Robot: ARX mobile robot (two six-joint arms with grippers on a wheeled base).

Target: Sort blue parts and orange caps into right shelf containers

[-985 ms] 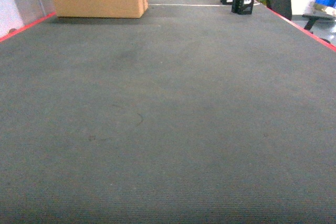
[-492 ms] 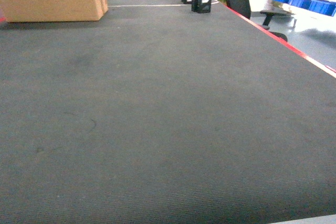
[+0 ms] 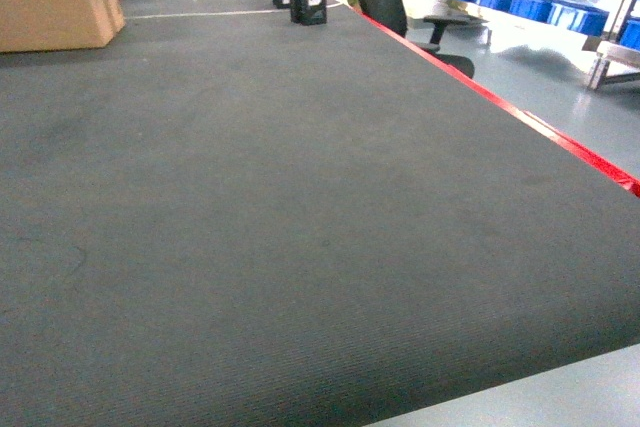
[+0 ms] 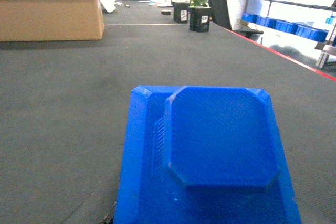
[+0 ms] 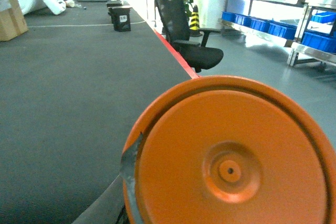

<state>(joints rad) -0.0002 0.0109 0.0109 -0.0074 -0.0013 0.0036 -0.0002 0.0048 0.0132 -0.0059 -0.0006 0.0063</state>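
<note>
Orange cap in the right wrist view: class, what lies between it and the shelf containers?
Between the orange cap and the shelf containers: bare grey floor and, leftward, a black office chair.

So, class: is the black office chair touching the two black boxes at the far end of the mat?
Apart. In the right wrist view the chair stands on the grey floor beyond the red edge, while the boxes sit on the mat, with clear mat and floor between them.

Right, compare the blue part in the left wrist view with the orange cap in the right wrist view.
The blue part is bright blue; the orange cap is orange. The blue part's facing surface is a flat panel with clipped corners, while the orange cap's is round, with a small dimple at its centre. Both fill the lower part of their wrist views, close to the camera, above the dark carpet.
</note>
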